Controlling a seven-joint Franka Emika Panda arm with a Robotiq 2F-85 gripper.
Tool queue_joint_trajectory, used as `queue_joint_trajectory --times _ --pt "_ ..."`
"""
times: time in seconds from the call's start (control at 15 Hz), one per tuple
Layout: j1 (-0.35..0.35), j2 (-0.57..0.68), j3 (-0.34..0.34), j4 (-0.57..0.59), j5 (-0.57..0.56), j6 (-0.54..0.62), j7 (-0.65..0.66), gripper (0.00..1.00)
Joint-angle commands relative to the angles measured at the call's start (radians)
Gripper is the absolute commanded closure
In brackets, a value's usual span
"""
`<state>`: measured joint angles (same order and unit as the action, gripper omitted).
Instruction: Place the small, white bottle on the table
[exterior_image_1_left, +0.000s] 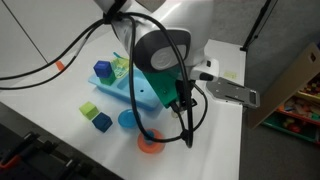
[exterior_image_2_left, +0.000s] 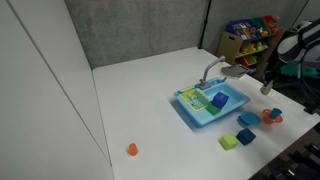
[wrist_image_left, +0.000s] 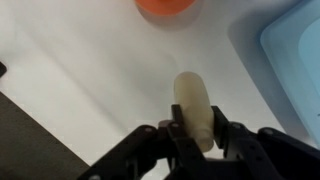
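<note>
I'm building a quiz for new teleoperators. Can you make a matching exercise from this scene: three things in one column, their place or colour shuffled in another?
Things:
1. bottle
2. toy faucet
3. toy sink

Descriptions:
A. blue, resting on the table
B. grey, standing at the sink's edge
C. held in the claw

Pairs: 1-C, 2-B, 3-A
</note>
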<state>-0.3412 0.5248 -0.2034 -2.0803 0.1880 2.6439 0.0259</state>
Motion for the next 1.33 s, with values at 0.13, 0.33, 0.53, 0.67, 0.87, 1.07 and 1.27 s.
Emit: queue_joint_trajectory --times 0.13,0.33,0.53,0.67,0.87,1.07,1.27 --pt "-0.067 0.104 0.059 0.076 0.064 0.067 -0.038 0.91" --pt "-0.087 0.156 0.074 0.104 0.071 0.088 -0.035 0.91" --pt "-0.107 0.199 0.094 0.127 0.081 0.102 -0.038 0.91" --pt "-0.121 0.225 0.107 0.144 0.088 0.104 -0.039 0.91" --pt "-0.132 0.255 0.118 0.164 0.088 0.104 -0.037 0.91" --pt "-0.13 0.265 0.117 0.17 0.081 0.109 -0.035 0.9" --pt "-0.121 0.247 0.115 0.153 0.073 0.11 -0.038 0.42"
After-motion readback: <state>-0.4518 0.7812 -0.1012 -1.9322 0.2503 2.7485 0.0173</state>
